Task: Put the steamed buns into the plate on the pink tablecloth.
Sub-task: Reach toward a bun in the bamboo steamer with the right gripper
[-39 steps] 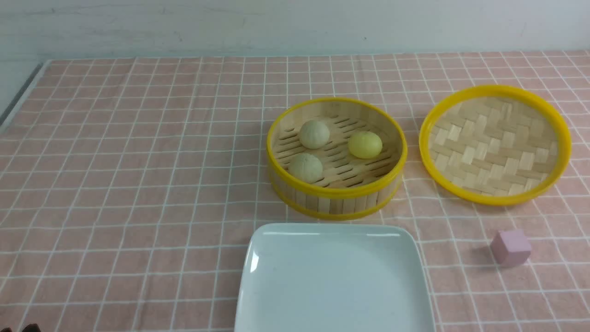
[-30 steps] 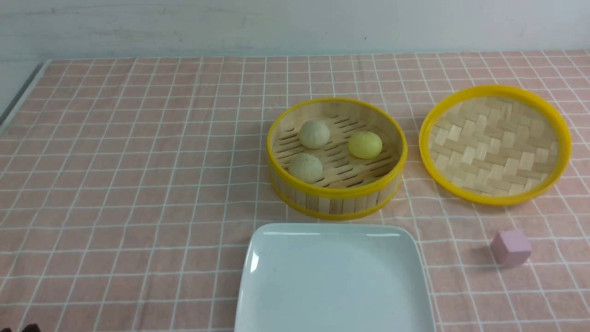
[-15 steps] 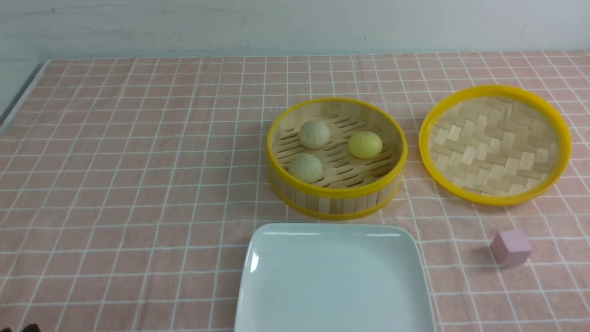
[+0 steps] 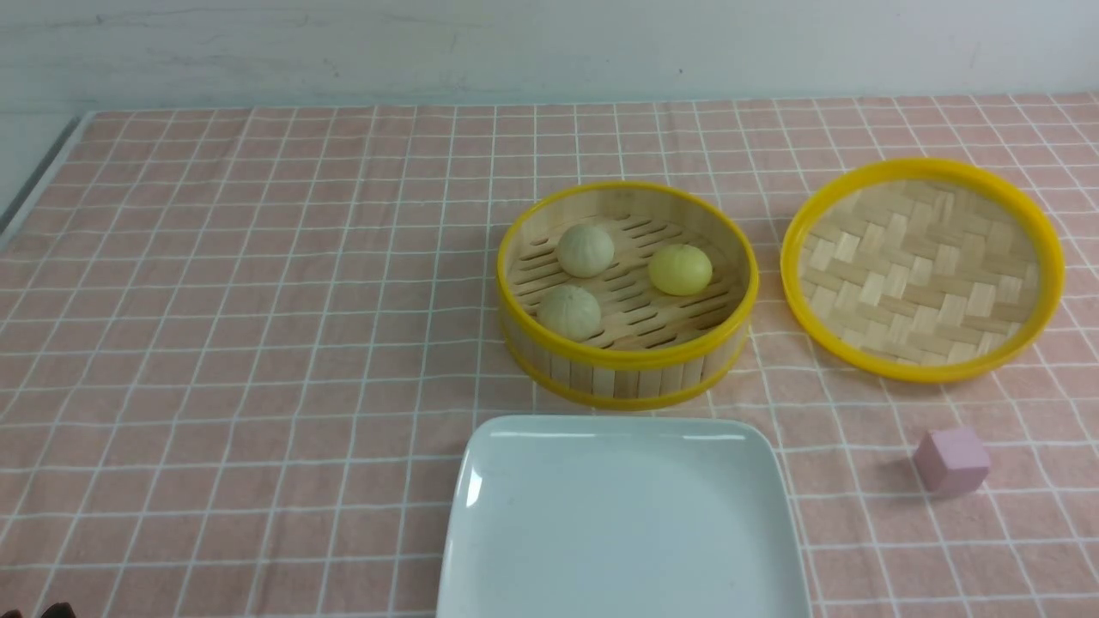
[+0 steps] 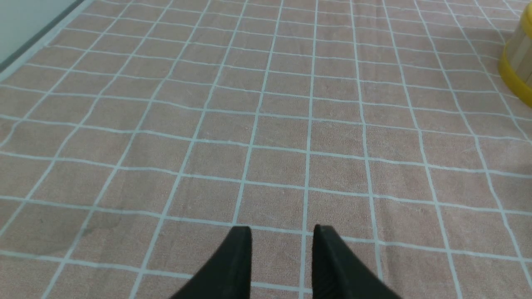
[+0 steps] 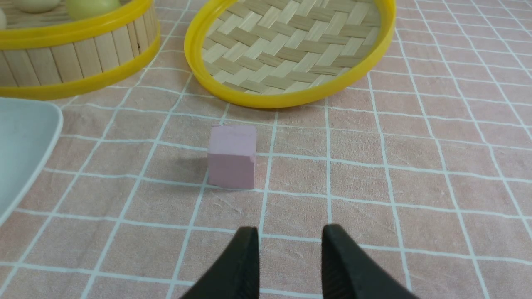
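Front, steamer basket [image 4: 627,365]: round, yellow-rimmed, with slatted bamboo walls. It stands on the pink tablecloth [image 4: 258,300] and holds all three steamed buns [image 4: 585,250].
Front, buns: two pale ones sit toward the robot's left, one behind the other [image 4: 569,312]. The yellow bun [image 4: 680,269] sits toward the right. None of them touch.
Front, plate [image 4: 618,524]: white, a rounded square, just in front of the basket. Nothing lies on it.
Front, lid [image 4: 923,270]: woven bamboo with a yellow rim, lying beside the basket on its right with the hollow side up.
Front, pink cube [image 4: 951,461]: on the cloth, nearer the robot than the lid and to the right of the plate.
Left wrist, left fingers [image 5: 232,265]: two black tips parted with a clear gap, holding nothing, over bare cloth [image 5: 266,124].
Left wrist, basket [image 5: 517,66]: only a sliver of its wall shows at the frame edge, well away from the fingers.
Right wrist, right fingers [image 6: 243,265]: parted and holding nothing. The cube [image 6: 231,157] is just ahead of them, not touching.
Right wrist, containers: the lid [image 6: 291,50] lies beyond the cube and the basket [image 6: 75,58] is beside it. The tops of the yellow bun [image 6: 91,5] and a pale bun [image 6: 37,4] show above the basket rim.
Right wrist, plate [image 6: 20,145]: only one bare corner is in view.
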Available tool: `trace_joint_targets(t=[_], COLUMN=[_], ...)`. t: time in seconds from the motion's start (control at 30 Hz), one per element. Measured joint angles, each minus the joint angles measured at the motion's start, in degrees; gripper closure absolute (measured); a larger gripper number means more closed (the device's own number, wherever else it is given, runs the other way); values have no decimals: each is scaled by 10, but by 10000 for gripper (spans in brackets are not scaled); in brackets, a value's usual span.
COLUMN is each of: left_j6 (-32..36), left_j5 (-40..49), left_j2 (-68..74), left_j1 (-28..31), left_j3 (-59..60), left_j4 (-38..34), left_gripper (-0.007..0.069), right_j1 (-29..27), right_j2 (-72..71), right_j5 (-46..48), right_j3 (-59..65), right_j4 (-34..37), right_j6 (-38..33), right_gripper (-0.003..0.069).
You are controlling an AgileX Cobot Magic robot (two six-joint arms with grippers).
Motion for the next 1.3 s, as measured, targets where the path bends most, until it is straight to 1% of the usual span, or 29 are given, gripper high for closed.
trace_joint_targets(t=[0.13,0.27,0.37,0.43,0.5,0.53,0.57,0.63,0.7,0.77,0.93,0.97,1.07,1.13,1.17,1.2,1.23,1.27,1.3], left_j6=[0,0,-15,-74,-154,-170,-235,-286,-308,-321,-329,-334,-345,-346,-325,-321,-281,-261,-251], left_j5=[0,0,-2,-7,-8,-8,-8,-7,-8,-8,-17,-30,-60,-103,-112,-112,-106,-99,-94], left_j2=[0,0,0,0,0,0,0,0,0,0,0,0,0,0,0,0,0,1,2], left_j1=[0,0,0,0,0,0,0,0,0,0,0,0,0,0,-1,0,0,0,0], left_j3=[0,0,1,1,2,2,4,4,4,4,4,5,5,2,-11,-14,-45,-65,-69], left_j4=[2,23,14,-64,-165,-185,-256,-321,-352,-369,-368,-367,-375,-388,-385,-384,-375,-367,-366], left_gripper=[384,384,384,384,384,384,384,384,384,384,384,384,387,417,457,464,533,566,578], right_j1=[0,0,0,0,0,0,0,0,0,0,0,0,0,0,0,0,0,0,0], right_j2=[0,0,0,0,0,0,0,0,0,0,0,0,2,25,51,55,98,124,138], right_j5=[0,-3,-12,-23,-25,-25,-24,-24,-24,-35,-83,-109,-150,-180,-175,-173,-133,-101,-81], right_j3=[0,0,1,3,5,5,5,6,6,6,6,3,-18,-69,-106,-112,-153,-185,-192], right_j4=[0,-6,13,102,185,200,258,301,318,331,352,355,357,345,327,324,296,281,277], right_j6=[0,0,29,96,159,170,210,233,240,243,243,243,240,211,176,170,122,100,94], right_gripper=[419,419,419,419,419,419,419,419,419,419,425,439,484,566,627,634,666,670,670])
